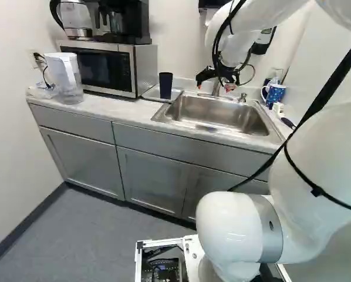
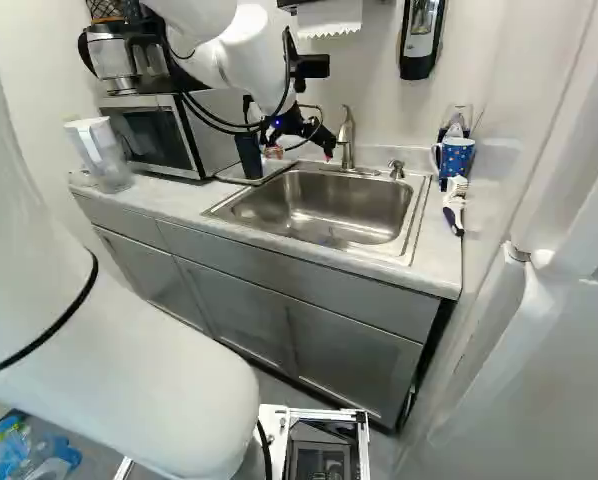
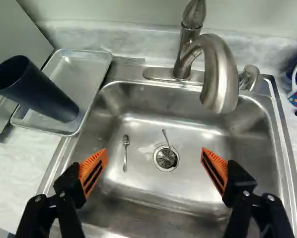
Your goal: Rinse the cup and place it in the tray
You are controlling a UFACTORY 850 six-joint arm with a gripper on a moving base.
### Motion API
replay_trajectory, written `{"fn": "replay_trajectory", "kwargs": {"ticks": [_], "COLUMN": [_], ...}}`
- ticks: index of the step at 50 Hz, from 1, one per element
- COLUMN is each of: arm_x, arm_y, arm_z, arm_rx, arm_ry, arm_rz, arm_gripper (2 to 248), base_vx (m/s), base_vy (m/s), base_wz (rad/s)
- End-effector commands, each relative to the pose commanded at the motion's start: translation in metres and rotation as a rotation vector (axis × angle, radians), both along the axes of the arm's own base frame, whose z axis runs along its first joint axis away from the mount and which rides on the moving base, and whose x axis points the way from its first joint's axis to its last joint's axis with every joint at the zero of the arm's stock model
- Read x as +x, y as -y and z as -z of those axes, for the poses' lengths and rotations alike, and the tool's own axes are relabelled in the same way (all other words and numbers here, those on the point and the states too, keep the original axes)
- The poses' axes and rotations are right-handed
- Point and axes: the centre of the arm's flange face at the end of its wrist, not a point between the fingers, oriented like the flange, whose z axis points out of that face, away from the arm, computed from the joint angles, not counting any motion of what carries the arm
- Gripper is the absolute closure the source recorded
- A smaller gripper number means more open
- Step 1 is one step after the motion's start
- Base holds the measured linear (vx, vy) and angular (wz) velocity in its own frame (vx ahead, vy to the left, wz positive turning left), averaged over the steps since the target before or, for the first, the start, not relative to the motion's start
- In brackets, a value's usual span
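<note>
My gripper [image 1: 216, 86] is over the sink at its back, near the faucet. In the wrist view the gripper [image 3: 154, 159] stands wide open above the sink basin [image 3: 138, 193], with nothing between its orange-padded fingers. A dark blue cup [image 3: 44, 94] stands upright in the metal tray [image 3: 81, 64] beside the sink; the same cup [image 1: 165, 85] shows in the left base view beside the microwave. The faucet [image 3: 220, 74] reaches over the basin from behind, and no water is seen running.
Two small spoons [image 3: 125, 148] lie in the basin, one reaching over the drain [image 3: 166, 157]. On the counter right of the sink are a blue dotted mug [image 2: 454, 157] and a brush [image 2: 454, 205]. Left stand a microwave [image 1: 105, 64] and a water pitcher [image 1: 66, 76].
</note>
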Motion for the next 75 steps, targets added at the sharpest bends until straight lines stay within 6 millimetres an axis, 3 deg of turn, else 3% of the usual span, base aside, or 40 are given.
{"fn": "replay_trajectory", "kwargs": {"ticks": [75], "arm_x": [-0.0033], "arm_y": [0.0053], "arm_z": [0.0001], "arm_rx": [0.0], "arm_ry": [0.001], "arm_rz": [0.013], "arm_gripper": [3], "base_vx": [-0.005], "base_vy": [0.001], "base_wz": [0.0]}}
